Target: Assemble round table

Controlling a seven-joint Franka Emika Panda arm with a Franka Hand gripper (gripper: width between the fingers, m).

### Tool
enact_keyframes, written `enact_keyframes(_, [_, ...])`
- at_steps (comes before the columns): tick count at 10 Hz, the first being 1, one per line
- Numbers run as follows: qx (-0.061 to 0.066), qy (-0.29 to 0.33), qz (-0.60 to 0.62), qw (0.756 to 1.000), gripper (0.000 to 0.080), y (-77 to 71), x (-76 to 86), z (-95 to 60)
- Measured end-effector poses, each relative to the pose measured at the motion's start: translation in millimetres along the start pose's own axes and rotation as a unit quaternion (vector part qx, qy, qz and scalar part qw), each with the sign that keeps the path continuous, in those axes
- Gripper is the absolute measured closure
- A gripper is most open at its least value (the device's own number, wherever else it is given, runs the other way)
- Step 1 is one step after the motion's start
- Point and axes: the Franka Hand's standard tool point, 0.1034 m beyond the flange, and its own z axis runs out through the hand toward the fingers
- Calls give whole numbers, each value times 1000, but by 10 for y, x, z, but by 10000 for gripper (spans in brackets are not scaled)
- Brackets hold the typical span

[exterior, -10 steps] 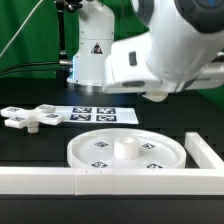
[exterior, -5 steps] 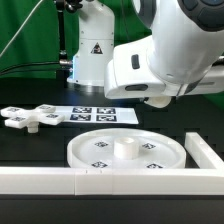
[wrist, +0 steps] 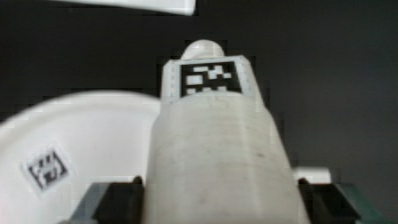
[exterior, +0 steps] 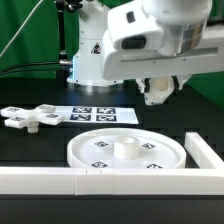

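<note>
The large round rimmed disc [exterior: 125,152] lies flat on the black table near the front, with a raised hub at its middle. The cross-shaped piece [exterior: 30,117] lies at the exterior view's left. My gripper [exterior: 160,91] hangs above the table, behind and to the right of the disc. In the wrist view my gripper [wrist: 217,202] is shut on the short cylindrical post [wrist: 217,130], which points away from the camera and carries a square tag. Part of the disc [wrist: 71,135] shows beside the post.
The marker board [exterior: 100,115] lies behind the disc; its corner shows in the wrist view [wrist: 146,5]. A long white border wall [exterior: 60,180] runs along the front and turns up the exterior view's right side [exterior: 205,152]. A robot base stands at the back.
The arm has lifted and turned, and the hand has risen a little. The gripper now shows below it. The disc and the cross-shaped piece have not moved.
</note>
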Motion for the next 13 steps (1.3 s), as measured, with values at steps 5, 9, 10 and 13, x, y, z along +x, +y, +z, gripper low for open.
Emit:
enact_keyframes(5, [-13,163,-34,986,390,116,157,-156])
enact_keyframes(9, [-27,303,-47,951,390,278,242,-298])
enact_keyframes(10, [-30,323,-46,945,390,296,259,-298])
enact_keyframes(13, [-61,409,-71,908,390,459,206,-243])
